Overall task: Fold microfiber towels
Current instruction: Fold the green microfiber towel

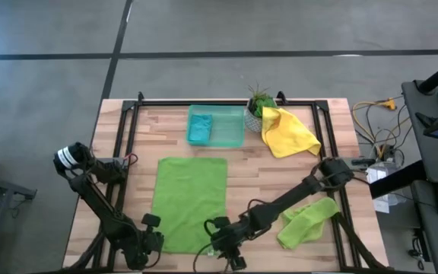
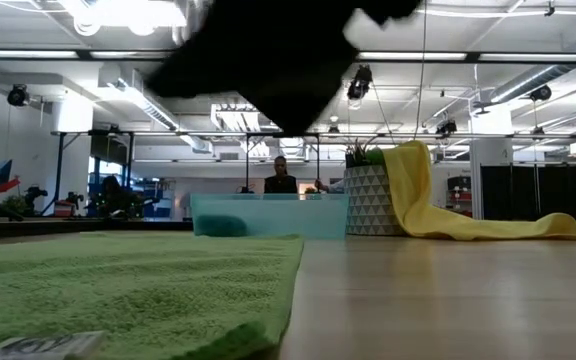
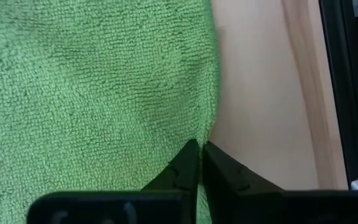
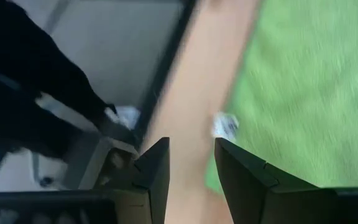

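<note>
a lime green towel (image 1: 191, 202) lies spread flat on the wooden surface (image 1: 257, 179). the left gripper (image 3: 199, 163) sits at the towel's near left corner, jaws pressed together at its edge, seemingly pinching the cloth. the right gripper (image 4: 190, 163) hovers at the near right corner, jaws apart over bare wood beside the towel's white tag (image 4: 225, 126). a second green towel (image 1: 307, 219) lies crumpled to the right. a yellow towel (image 1: 287, 131) drapes off a plant pot (image 2: 368, 200), beside a tray (image 1: 230, 126) holding a teal towel (image 1: 199, 126).

Low view: a dark, blurred arm (image 2: 278, 50) fills the upper centre, cut off by the top edge. Distant person (image 2: 281, 176) indistinct.
</note>
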Robot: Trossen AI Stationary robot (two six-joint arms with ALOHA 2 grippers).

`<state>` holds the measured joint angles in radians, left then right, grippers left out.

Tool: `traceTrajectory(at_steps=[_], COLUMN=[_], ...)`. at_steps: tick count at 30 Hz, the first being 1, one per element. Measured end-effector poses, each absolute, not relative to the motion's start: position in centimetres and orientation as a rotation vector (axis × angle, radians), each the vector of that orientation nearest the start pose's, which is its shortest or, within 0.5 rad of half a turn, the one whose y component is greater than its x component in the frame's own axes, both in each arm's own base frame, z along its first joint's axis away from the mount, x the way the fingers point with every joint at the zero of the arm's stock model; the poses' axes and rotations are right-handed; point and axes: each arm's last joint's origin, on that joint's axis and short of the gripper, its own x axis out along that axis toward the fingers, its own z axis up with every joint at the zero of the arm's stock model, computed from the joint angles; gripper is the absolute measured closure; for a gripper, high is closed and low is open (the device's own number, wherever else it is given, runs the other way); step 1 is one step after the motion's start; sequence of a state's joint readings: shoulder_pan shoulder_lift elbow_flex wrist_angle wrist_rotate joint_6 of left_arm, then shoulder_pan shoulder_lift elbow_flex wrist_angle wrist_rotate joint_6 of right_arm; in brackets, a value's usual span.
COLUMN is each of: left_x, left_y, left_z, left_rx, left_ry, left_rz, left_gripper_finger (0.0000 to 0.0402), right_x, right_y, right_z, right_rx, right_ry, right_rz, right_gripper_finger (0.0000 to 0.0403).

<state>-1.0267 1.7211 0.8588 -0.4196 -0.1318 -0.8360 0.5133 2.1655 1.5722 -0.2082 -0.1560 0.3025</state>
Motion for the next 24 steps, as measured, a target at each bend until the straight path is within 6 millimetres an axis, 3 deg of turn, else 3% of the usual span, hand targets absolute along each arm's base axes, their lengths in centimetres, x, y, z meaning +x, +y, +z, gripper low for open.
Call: traceTrajectory(at_steps=[17,20,24], left_x=[16.8,16.8,16.7], left_y=[-24.6,-24.7,-24.6], left_z=[12.8,12.8,13.7], left_rx=[-0.066,-0.070,-0.089], left_ry=[1.217,1.214,1.198], left_rz=[-0.215,-0.217,-0.234], left_gripper_finger=[0.0401,0.0401,0.0401], right_x=[40.3,39.7,39.3], right_y=[24.4,24.5,24.4], right_z=[11.8,11.4,12.1], right_rx=[0.006,-0.013,-0.026], right_ry=[1.010,1.055,1.070], right_rz=[0.497,0.424,0.406], right_gripper_finger=[0.0285,0.0310,0.0379])
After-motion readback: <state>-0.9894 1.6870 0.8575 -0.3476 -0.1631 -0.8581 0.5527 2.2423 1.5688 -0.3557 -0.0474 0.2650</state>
